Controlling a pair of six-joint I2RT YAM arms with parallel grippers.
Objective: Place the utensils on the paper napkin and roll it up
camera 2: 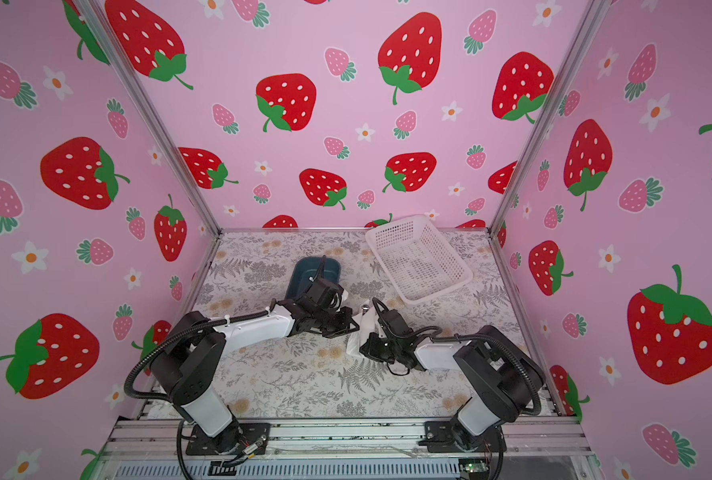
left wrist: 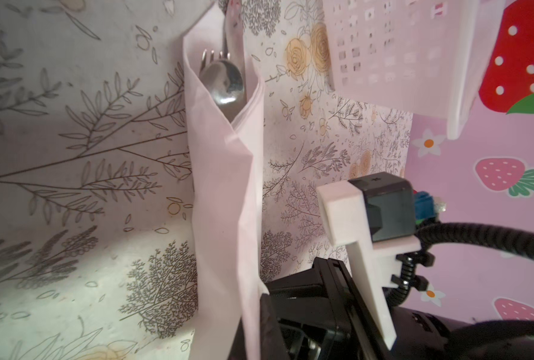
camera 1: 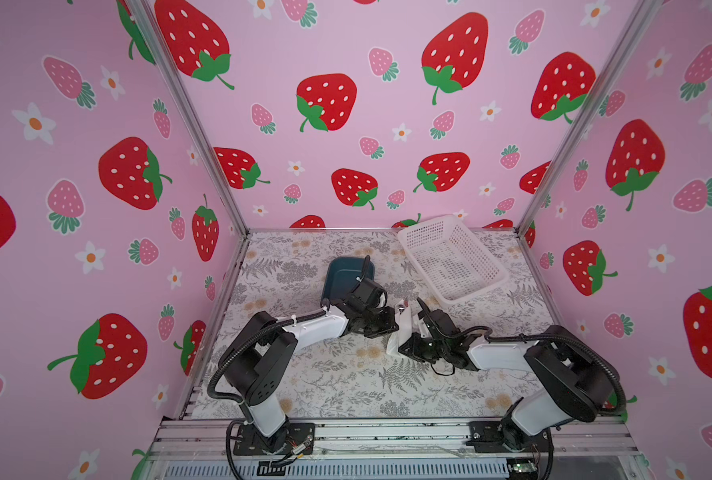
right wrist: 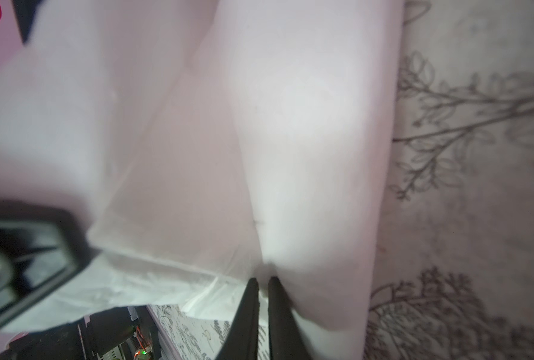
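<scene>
Handling entry: paper napkin (left wrist: 222,187) roll, mid-tabletop. Likely light, soft and tearable, and the stiff spoon (left wrist: 225,81) and fork (left wrist: 208,57) may slip out. Take your hold mid-roll. Long axis runs near edge to far edge, heads pointing far. Right gripper (right wrist: 262,280) pinches paper; left gripper (camera 1: 392,326) is clenched, hold unseen.

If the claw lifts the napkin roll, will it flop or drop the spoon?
Probably floppy: the paper napkin looks thin and creased, stiffened only by the metal inside. The spoon and fork poke from an open end, so tipping that end down might let them slide out. The wrap looks loose and may unroll.
</scene>
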